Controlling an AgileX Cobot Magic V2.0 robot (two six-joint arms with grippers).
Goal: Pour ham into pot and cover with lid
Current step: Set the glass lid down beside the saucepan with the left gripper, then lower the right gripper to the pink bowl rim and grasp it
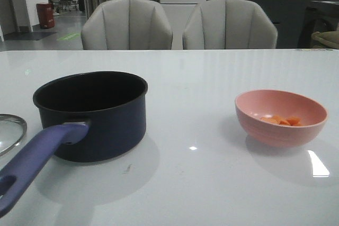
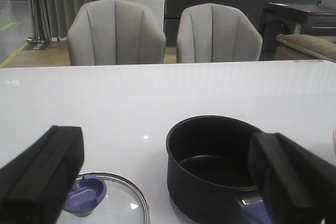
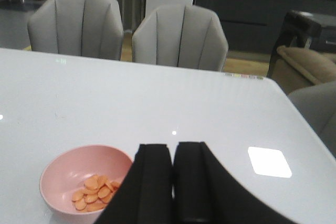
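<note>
1. We judge that the task has not started: the ham (image 1: 280,120) lies in the pink bowl (image 1: 280,130) on the right of the table (image 1: 212,78), the pot (image 1: 92,115) stands empty on the left with its handle (image 1: 32,160) pointing toward us, and the lid (image 1: 9,130) rests flat on the table just beside the pot, at the left edge of the front view
2. The next move, as we read it, is for the right arm to take the bowl by its rim, carry it over the pot and tip it; the rim is thin and the table glossy, so the bowl may slide
3. Our right gripper (image 3: 173,182) has its fingers pressed together, holding nothing, held high and back from the bowl without touching it
4. Our left gripper (image 2: 168,182) is spread wide and empty, both fingers held back, short of the lid and the pot; it touches neither
</note>
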